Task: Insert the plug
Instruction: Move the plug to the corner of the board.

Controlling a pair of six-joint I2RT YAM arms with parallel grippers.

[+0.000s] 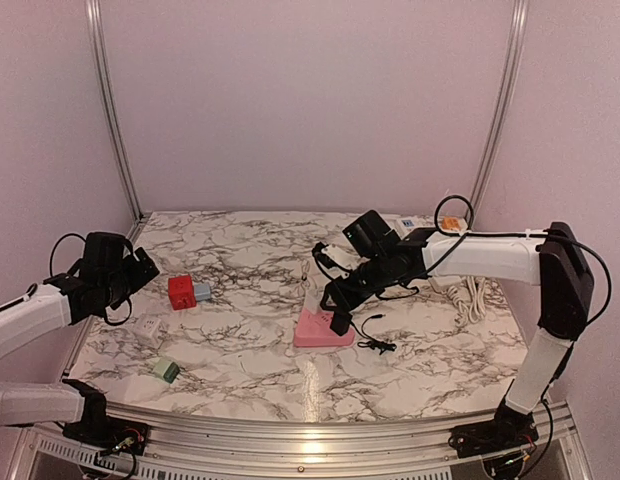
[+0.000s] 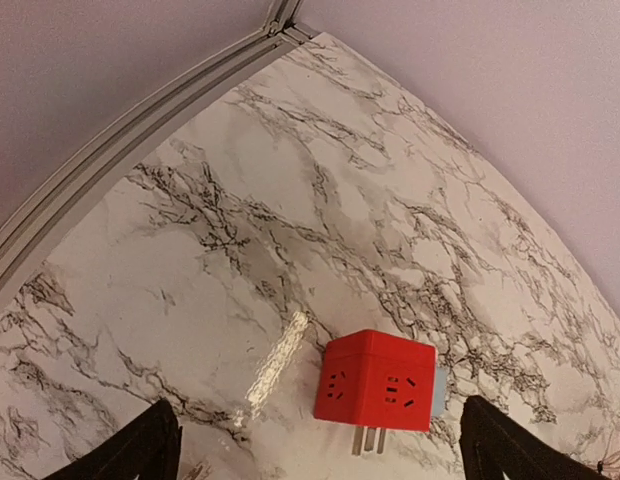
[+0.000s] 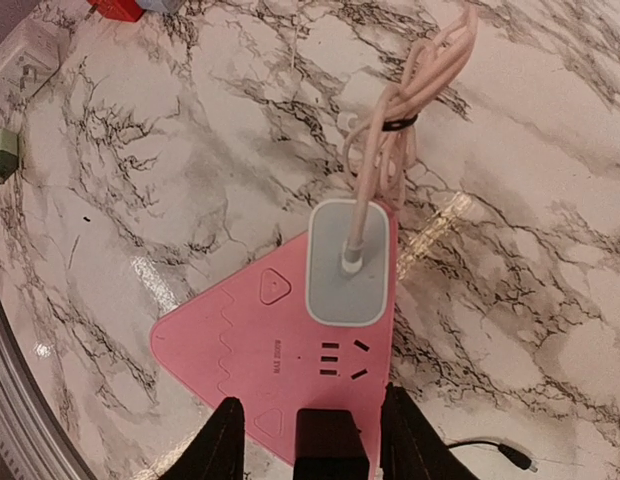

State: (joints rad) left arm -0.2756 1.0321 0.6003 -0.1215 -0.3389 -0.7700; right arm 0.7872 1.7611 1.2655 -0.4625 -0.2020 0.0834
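Note:
A pink triangular power strip (image 3: 220,330) (image 1: 320,330) lies mid-table. A grey plug (image 3: 347,262) with a bundled pink cable (image 3: 400,130) sits in it, and beside that is a free socket (image 3: 340,362). My right gripper (image 3: 312,400) (image 1: 338,305) hangs over the strip's near edge, shut on a black plug (image 3: 332,445) just short of that socket. The plug's thin black cable (image 1: 375,342) trails to the right. My left gripper (image 2: 325,455) (image 1: 140,265) is wide open and empty at the far left, to the left of a red cube adapter (image 2: 375,390) lying with its prongs showing.
Next to the red cube (image 1: 181,291) is a pale blue piece (image 1: 202,291). A white adapter (image 1: 150,328) and a green one (image 1: 167,369) lie near the left front. A coiled white cable (image 1: 470,295) and an orange item (image 1: 450,222) lie at the right back.

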